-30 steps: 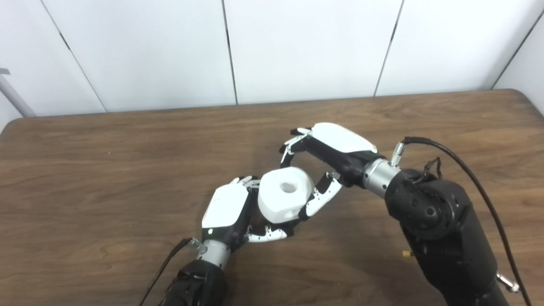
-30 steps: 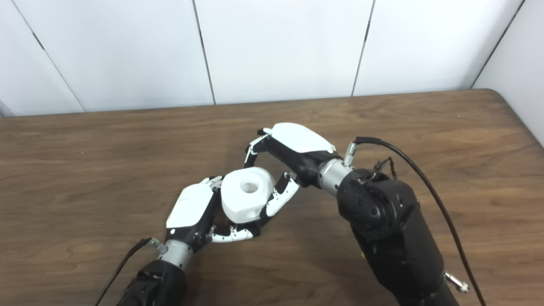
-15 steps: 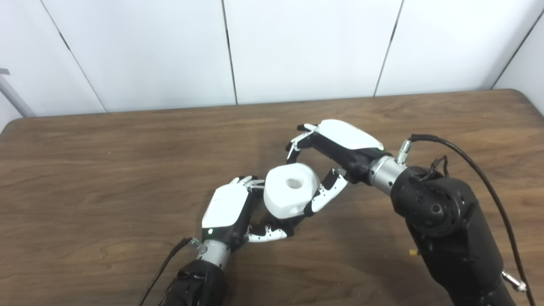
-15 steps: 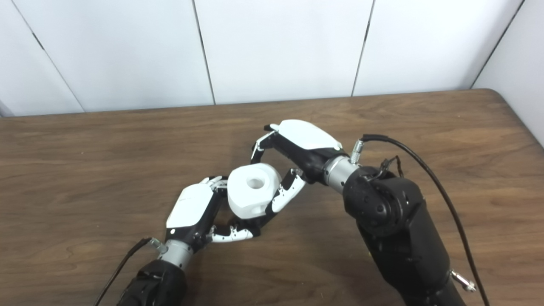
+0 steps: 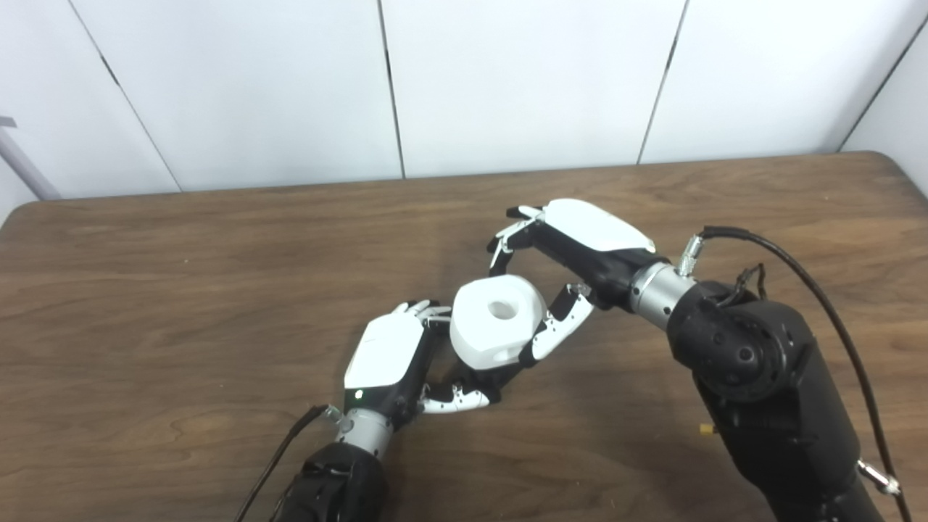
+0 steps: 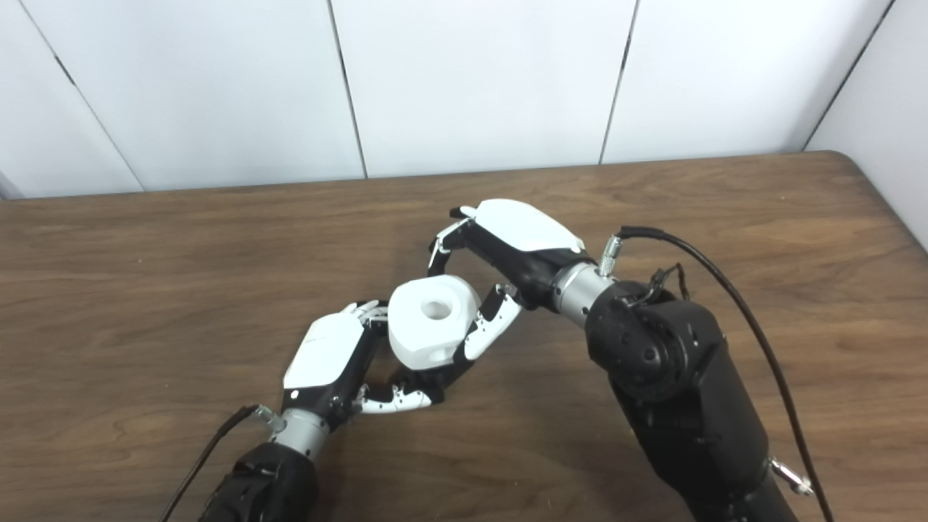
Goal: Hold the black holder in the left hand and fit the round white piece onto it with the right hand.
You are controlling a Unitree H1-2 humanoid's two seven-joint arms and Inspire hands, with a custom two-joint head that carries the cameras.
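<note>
Counting one round white piece (image 5: 497, 320) and two hands | right hand (image 5: 573, 254) grips the piece between thumb and fingers mid-table, over the left hand (image 5: 391, 359) | left hand closed on a holder that is mostly hidden | table (image 5: 181, 290) bare toward every edge | no readable writing

Table check: brown wood-grain table (image 5: 181, 290), rounded corners.
I saw one tiny yellowish speck (image 5: 705, 429) on my right arm.

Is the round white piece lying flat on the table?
No, the round white piece is held above the table between both robot hands.
</note>
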